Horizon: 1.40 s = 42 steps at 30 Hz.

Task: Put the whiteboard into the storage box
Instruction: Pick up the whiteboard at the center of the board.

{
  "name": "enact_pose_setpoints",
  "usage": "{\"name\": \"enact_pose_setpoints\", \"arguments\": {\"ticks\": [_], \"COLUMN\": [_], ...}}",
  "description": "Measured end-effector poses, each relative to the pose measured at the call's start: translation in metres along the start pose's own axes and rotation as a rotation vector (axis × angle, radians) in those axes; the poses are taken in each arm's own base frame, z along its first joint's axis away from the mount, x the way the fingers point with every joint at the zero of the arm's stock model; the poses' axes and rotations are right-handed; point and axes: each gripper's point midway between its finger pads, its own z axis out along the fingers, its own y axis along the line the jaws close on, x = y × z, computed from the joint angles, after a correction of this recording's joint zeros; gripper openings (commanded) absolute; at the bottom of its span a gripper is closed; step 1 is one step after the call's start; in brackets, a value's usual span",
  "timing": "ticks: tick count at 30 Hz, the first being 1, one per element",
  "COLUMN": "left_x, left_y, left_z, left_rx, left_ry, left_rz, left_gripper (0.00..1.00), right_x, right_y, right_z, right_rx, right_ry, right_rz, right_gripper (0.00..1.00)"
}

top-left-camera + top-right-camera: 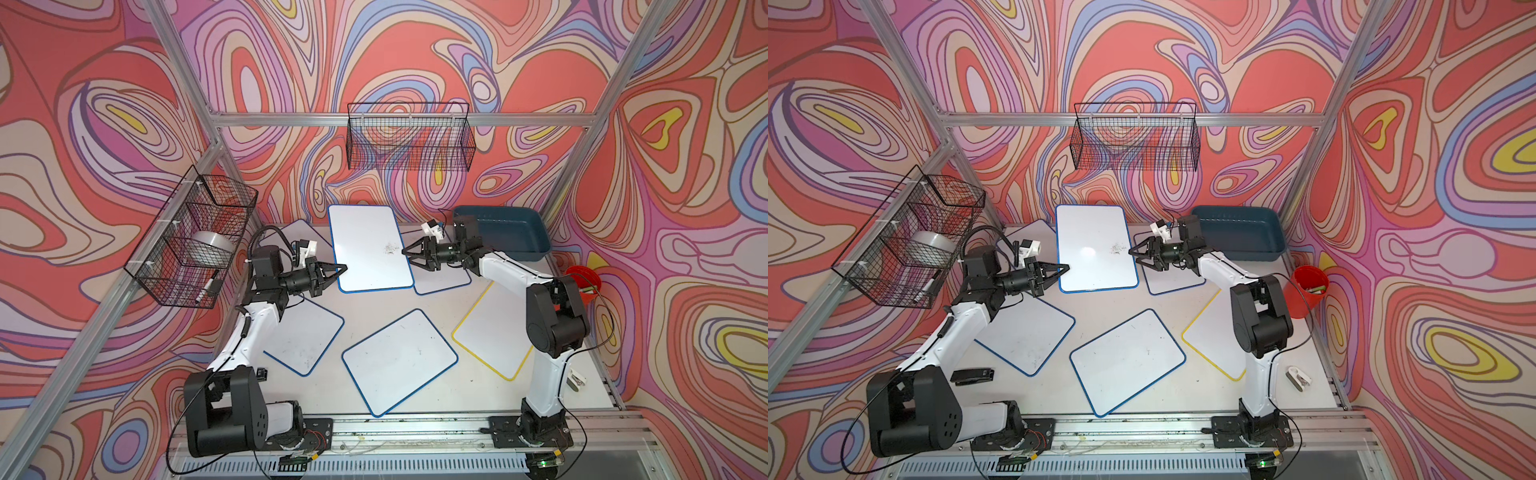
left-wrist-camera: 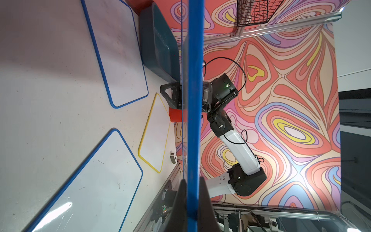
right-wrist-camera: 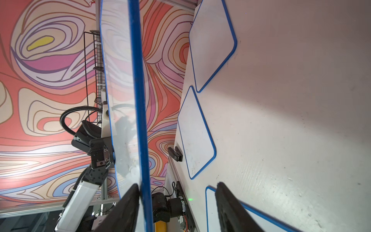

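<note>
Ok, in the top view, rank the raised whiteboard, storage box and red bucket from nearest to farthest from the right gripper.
1. Raised whiteboard: its edge lies between the jaws of the right gripper.
2. Storage box: close behind the gripper, back right.
3. Red bucket: farthest, out at the far right.
</note>
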Motion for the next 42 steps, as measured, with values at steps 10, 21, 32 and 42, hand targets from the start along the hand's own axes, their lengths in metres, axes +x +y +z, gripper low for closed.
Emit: {"name": "enact_pose_setpoints", "arguments": {"ticks": [10, 21, 32, 42], "left_x": [0.012, 0.016, -0.001, -0.020], "left_y": [0.002, 0.019, 0.048, 0.083], "left_z": [0.018, 0.025, 0.025, -0.005], "left_rx": [0.024, 0.028, -0.144, -0.431], "left_ry": [0.081, 0.136, 0.077, -0.019], "left_rz": [-0.001, 0.002, -0.006, 0.053], "left_gripper": [0.00, 0.14, 0.40, 0.41], "right_x": [0.007, 0.012, 0.016, -0.012], "right_y": [0.027, 0.053, 0.042, -0.004], "right_z": [-0.007, -0.026, -0.034, -0.089], "right_rx": [-0.092, -0.118, -0.086, -0.003], "right_ry": [0.019, 0.035, 0.044, -0.111], "right_rz": [-0.008, -0.007, -0.002, 0.095], "right_gripper": [0.22, 0.00, 0.00, 0.00]}}
